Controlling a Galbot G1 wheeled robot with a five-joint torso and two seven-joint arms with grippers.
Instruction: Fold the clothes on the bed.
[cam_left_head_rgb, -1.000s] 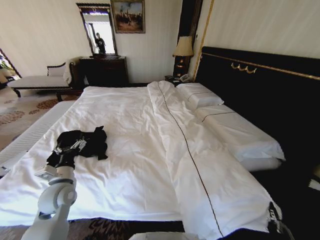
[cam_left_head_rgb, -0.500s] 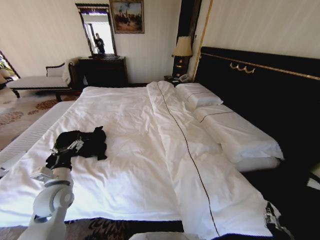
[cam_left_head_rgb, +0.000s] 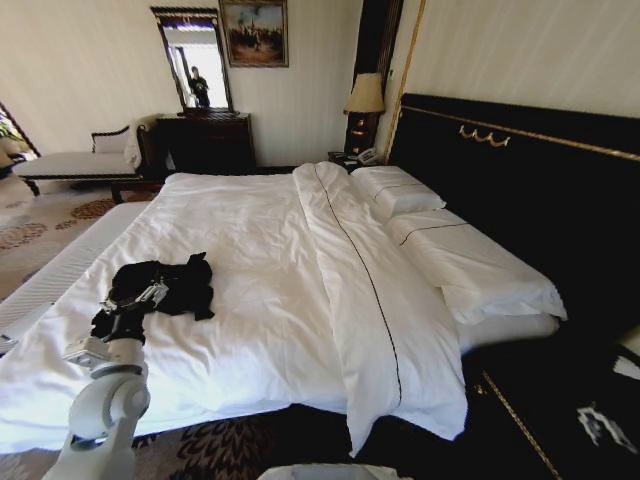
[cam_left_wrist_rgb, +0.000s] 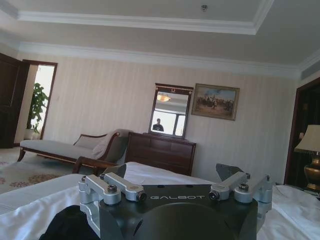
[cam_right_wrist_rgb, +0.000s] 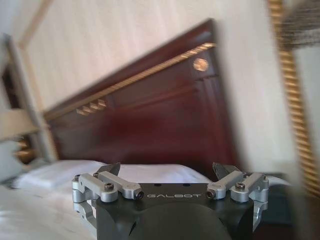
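The clothes are one crumpled black T-shirt (cam_left_head_rgb: 165, 283) lying on the left part of the bed (cam_left_head_rgb: 262, 330), small against the white sheet. My left gripper (cam_left_head_rgb: 127, 303) is at the shirt's near edge, with the arm rising from the lower left. In the left wrist view that gripper (cam_left_wrist_rgb: 172, 176) is open, and a bit of the black shirt (cam_left_wrist_rgb: 67, 226) shows below it. My right gripper (cam_left_head_rgb: 600, 425) is off the bed's near right corner. In the right wrist view the right gripper (cam_right_wrist_rgb: 169, 169) is open and empty, facing the dark headboard (cam_right_wrist_rgb: 150, 120).
A white duvet (cam_left_head_rgb: 375, 300) with a dark stripe covers the bed's right half, with two pillows (cam_left_head_rgb: 400, 192) by the tall headboard (cam_left_head_rgb: 520, 170). A pale bench (cam_left_head_rgb: 70, 165), a dark dresser (cam_left_head_rgb: 208, 140) with a mirror and a lamp (cam_left_head_rgb: 366, 95) stand beyond. Patterned carpet lies to the left.
The duvet's near right corner now lies further left, baring a dark surface with gold trim. My right gripper has shifted right. The left gripper stays at the shirt.
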